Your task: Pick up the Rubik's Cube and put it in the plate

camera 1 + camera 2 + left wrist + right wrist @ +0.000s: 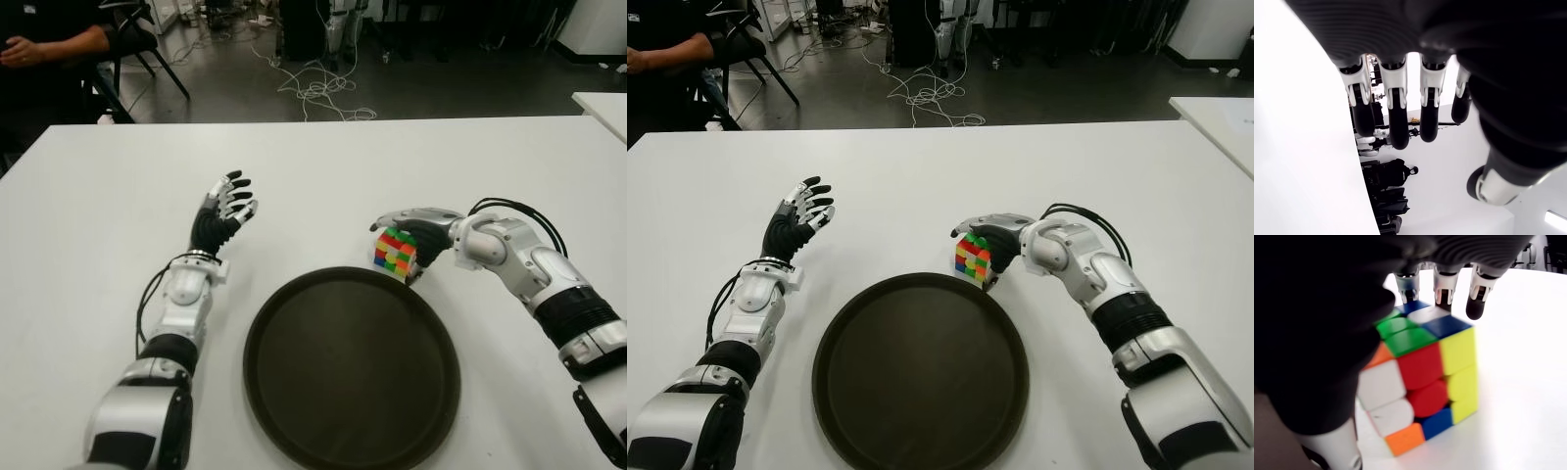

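Note:
The Rubik's Cube [395, 251] sits tilted at the far right rim of the dark round plate [294, 392], on the white table [323, 166]. My right hand [411, 233] is open around it. In the right wrist view the fingers [1442, 286] reach behind the far side of the cube [1420, 377] and the thumb presses its near side. One lower corner of the cube looks raised off the table. My left hand [225, 206] shows to the left of the plate, fingers spread and holding nothing; its fingers [1398, 122] hang free in the left wrist view.
A person [44, 44] sits beyond the table's far left corner beside a chair [147, 39]. Cables [318, 93] lie on the floor behind the table. Another white table [605, 106] shows at the right edge.

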Robot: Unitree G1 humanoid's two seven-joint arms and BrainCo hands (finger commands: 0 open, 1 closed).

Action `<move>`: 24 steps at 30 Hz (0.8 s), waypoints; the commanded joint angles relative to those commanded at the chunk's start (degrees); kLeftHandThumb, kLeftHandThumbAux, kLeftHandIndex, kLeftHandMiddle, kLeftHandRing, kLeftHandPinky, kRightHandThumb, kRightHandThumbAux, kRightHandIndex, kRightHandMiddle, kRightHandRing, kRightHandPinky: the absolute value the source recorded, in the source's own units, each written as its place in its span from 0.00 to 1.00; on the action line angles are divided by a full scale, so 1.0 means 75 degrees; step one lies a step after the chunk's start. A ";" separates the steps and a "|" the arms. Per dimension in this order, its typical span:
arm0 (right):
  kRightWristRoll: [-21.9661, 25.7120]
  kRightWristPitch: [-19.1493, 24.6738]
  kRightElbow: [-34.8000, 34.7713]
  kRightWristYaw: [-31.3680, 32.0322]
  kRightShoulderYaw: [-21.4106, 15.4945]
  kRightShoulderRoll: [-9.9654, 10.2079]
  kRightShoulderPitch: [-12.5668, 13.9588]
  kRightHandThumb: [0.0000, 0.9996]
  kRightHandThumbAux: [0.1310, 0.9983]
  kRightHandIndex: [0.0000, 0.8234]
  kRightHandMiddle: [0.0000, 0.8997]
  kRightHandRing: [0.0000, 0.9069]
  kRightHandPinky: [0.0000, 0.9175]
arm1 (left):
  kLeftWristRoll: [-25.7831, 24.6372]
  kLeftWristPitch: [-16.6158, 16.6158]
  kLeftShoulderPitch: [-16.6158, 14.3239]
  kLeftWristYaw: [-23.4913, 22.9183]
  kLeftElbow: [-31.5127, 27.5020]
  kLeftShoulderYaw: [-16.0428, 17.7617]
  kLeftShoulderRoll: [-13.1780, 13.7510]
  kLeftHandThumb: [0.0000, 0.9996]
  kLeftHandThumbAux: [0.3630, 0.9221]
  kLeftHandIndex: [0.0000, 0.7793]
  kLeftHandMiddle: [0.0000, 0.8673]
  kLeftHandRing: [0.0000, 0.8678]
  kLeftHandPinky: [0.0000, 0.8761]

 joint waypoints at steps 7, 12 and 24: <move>-0.0203 0.0005 -0.0020 -0.0236 0.0083 0.0048 0.0033 0.00 0.83 0.17 0.16 0.14 0.10 | -0.0007 -0.0030 0.0001 -0.0011 0.0015 0.0005 -0.0004 0.26 0.64 0.19 0.25 0.25 0.22; -0.0309 0.0097 -0.0069 -0.0265 0.0135 0.0046 0.0035 0.00 0.81 0.17 0.17 0.15 0.10 | -0.0012 -0.0025 -0.0008 -0.0013 0.0035 0.0013 -0.0002 0.26 0.63 0.19 0.25 0.25 0.23; -0.0328 0.0265 -0.0171 -0.0350 0.0175 0.0077 0.0093 0.00 0.81 0.17 0.16 0.14 0.10 | -0.0026 -0.0043 0.0013 -0.0012 -0.0004 0.0019 -0.0011 0.26 0.65 0.20 0.27 0.26 0.23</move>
